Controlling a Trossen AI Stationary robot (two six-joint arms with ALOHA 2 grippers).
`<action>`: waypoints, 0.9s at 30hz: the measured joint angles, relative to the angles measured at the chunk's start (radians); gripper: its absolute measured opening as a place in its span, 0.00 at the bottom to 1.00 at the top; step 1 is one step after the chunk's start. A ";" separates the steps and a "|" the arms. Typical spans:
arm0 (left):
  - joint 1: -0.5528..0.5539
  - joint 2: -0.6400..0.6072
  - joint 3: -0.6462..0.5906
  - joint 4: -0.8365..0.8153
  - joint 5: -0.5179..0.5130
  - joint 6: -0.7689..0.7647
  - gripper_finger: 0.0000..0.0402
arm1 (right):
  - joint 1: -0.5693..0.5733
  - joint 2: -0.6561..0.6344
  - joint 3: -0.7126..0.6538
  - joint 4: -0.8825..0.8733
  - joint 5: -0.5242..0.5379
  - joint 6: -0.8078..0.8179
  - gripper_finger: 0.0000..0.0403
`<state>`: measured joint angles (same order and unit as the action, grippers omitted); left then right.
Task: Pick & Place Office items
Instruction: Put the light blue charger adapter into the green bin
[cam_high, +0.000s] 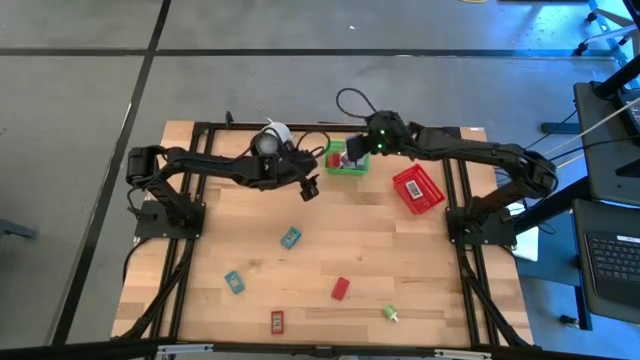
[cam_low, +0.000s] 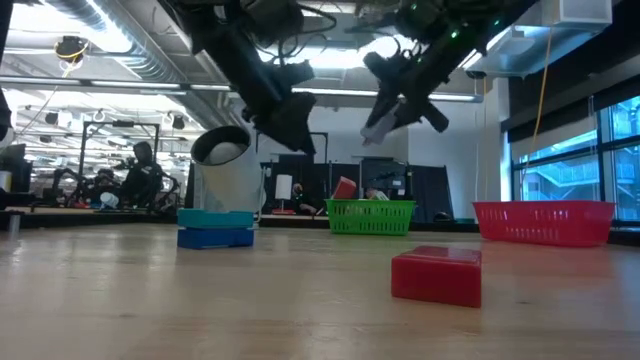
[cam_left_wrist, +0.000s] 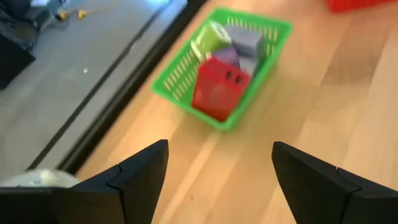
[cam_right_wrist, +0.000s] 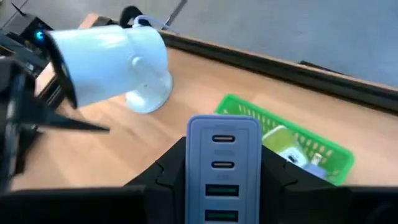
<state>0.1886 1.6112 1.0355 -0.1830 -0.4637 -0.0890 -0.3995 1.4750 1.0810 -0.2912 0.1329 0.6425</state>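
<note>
My right gripper (cam_high: 356, 150) hangs over the green mesh basket (cam_high: 347, 159) at the table's far side, shut on a lavender block with ports (cam_right_wrist: 222, 168). The basket (cam_left_wrist: 225, 68) holds a red block (cam_left_wrist: 214, 90), a lavender piece and a green piece. My left gripper (cam_high: 308, 187) is open in the air just left of and nearer than the basket, touching nothing. On the near half of the table lie two teal pieces (cam_high: 290, 238) (cam_high: 233, 282), a red block (cam_high: 341, 289), a red packet (cam_high: 277, 322) and a green piece (cam_high: 390, 314). My right gripper pinches the lavender block between its two fingers, one on each long side (cam_right_wrist: 194, 163). The port face looks up at the wrist camera. In the low view the block (cam_low: 376, 130) is lifted clear, tilted, high above the green basket (cam_low: 370, 216).
A red mesh basket (cam_high: 418, 190) sits to the right of the green one. A white cylindrical object (cam_high: 272, 137) stands at the far edge behind my left arm. Black frame rails run along the table's left and right sides. Bare wood lies between the scattered pieces.
</note>
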 joint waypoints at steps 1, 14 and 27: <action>-0.001 0.000 0.000 -0.014 0.002 -0.004 0.71 | -0.008 0.017 0.001 0.010 -0.002 0.001 0.28; -0.006 -0.026 0.000 -0.082 0.021 -0.026 0.70 | -0.058 0.342 0.003 0.262 0.070 0.189 0.31; -0.006 -0.033 0.000 -0.168 0.013 -0.092 0.70 | -0.051 0.336 0.001 0.270 0.021 0.128 0.45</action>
<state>0.1822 1.5784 1.0351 -0.3512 -0.4503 -0.1814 -0.4505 1.8109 1.0824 -0.0208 0.1540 0.7706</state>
